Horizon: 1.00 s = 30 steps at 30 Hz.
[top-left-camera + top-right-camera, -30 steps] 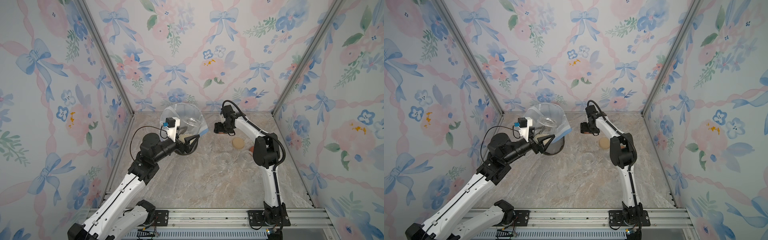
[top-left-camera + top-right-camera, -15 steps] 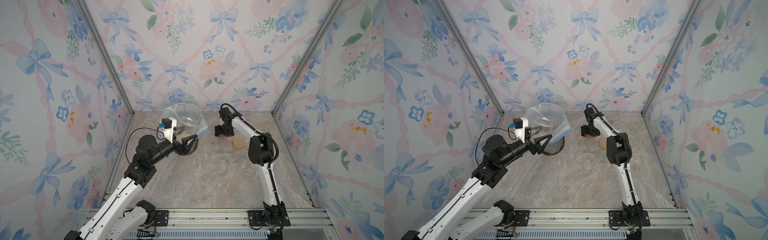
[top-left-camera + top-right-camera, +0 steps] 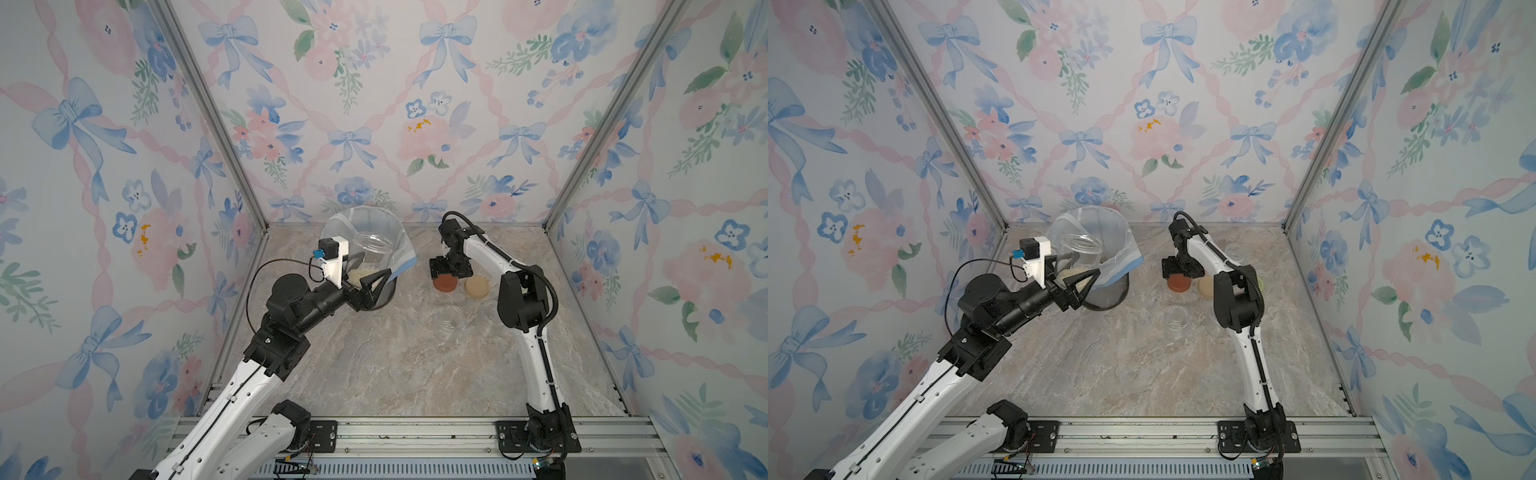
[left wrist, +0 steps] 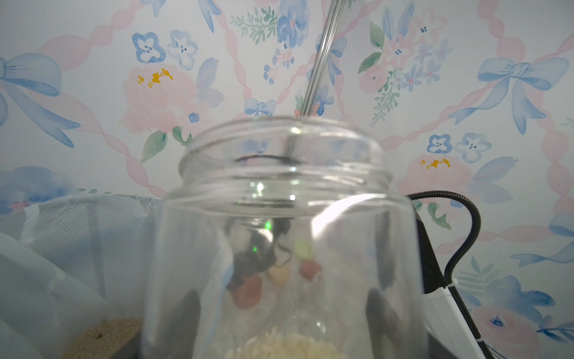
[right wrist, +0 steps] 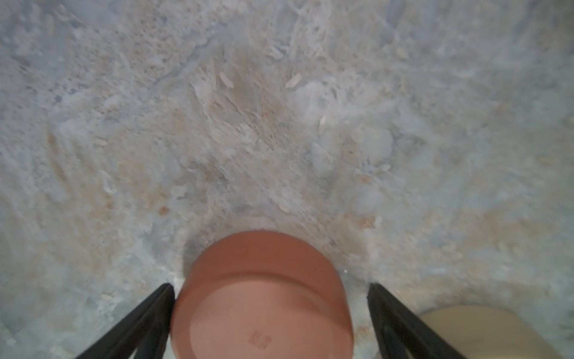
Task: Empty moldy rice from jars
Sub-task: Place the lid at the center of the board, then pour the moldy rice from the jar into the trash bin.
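Clamped in left gripper (image 3: 368, 274): open glass jar (image 3: 372, 249), upright, mouth over bin (image 3: 384, 297). Inside, low down: moldy rice (image 4: 289, 345), loose, light, likely quick to pour. Glass likely slick, breakable: squeeze round middle, never rim. Wide open right gripper (image 5: 271, 286), straddling red lid (image 5: 264, 307) on table (image 3: 395, 365).

jars (image 3: 372, 249) (image 3: 451, 318) (image 3: 491, 311) (image 3: 1235, 249): 4 | lids (image 3: 445, 286) (image 3: 476, 287) (image 3: 1261, 284) in view: 3 (red, beige, green) | lined bin (image 3: 388, 293): 1

Place: a robot lab test cell, not a lived-in room.
Walls: floral bow-patterned wallpaper panels (image 3: 374, 104) set between bare aluminium frame posts (image 3: 216, 120).
Base: marble-patterned desk (image 3: 415, 365).
Front: slotted aluminium rail (image 3: 415, 432) with two white-and-black robot arms (image 3: 536, 361) bolted on.
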### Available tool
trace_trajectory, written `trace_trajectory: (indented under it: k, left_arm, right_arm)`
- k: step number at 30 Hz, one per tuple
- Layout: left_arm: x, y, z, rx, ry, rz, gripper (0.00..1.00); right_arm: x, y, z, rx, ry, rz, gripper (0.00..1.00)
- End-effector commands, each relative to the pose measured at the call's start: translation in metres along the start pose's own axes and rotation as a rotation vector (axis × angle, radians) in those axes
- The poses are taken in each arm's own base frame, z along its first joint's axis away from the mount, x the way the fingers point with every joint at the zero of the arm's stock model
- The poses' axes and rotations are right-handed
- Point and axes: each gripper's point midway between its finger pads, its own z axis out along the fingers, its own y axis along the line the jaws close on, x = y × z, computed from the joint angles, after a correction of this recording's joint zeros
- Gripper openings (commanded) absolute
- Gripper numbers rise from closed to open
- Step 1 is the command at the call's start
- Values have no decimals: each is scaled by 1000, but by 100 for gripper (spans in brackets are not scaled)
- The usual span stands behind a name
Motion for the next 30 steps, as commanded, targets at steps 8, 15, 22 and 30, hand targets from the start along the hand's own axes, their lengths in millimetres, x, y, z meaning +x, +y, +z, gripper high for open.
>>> trace_trajectory:
  k: [8,15,22,30]
  left_arm:
    - [-33,-1,2,-8,-70,92,0]
    - [-32,6,11,-18,-52,120,0]
    - [-35,16,19,-37,-42,167,0]
    - [-31,32,34,-58,-15,188,0]
  right_arm:
    - [-3,3,-133,-70,-161,82,97]
    - [-3,32,-210,-257,-283,100,97]
    - [3,65,-276,-429,-389,93,97]
    - [13,107,-340,-635,-543,129,97]
